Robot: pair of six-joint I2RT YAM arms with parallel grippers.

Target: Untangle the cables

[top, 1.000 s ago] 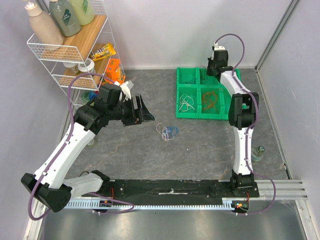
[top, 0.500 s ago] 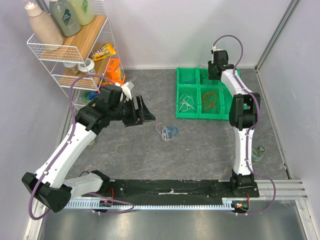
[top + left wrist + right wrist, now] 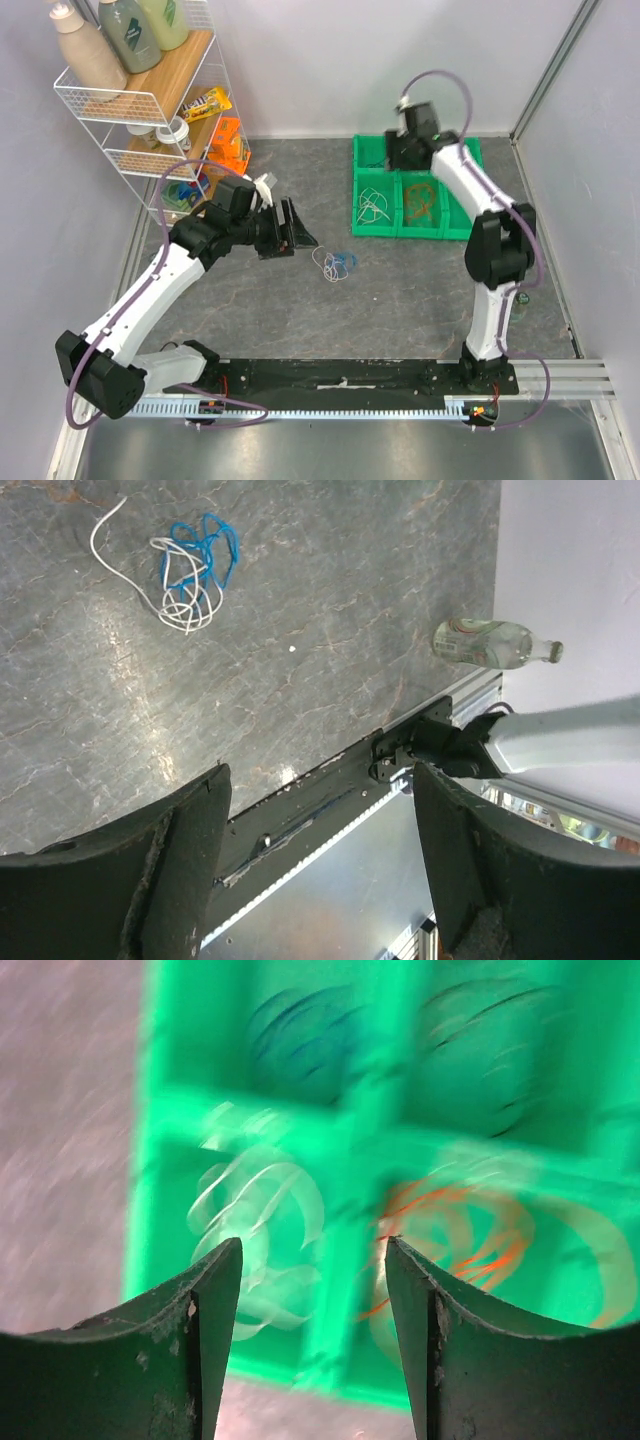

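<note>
L gripper (image 3: 320,775) & R gripper (image 3: 315,1245) spread, empty; pinch both strands of tangle (image 3: 190,570) & you'll tighten it.

Blue-white cables (image 3: 190,575), grey veined table (image 3: 350,630), green tray (image 3: 340,1260), perhaps orange cable (image 3: 445,1200).

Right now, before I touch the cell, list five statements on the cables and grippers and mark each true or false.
1. A blue and white cable tangle lies on the table, outside the green bin. True.
2. The orange cable lies in a bin compartment. True.
3. The left gripper is shut on a cable. False: its jaws stand apart, empty.
4. The right gripper hangs over the loose tangle. False: it hangs over the green bin, jaws apart.
5. The white cable shares the orange cable's compartment. False: it lies in the neighbouring one.
</note>
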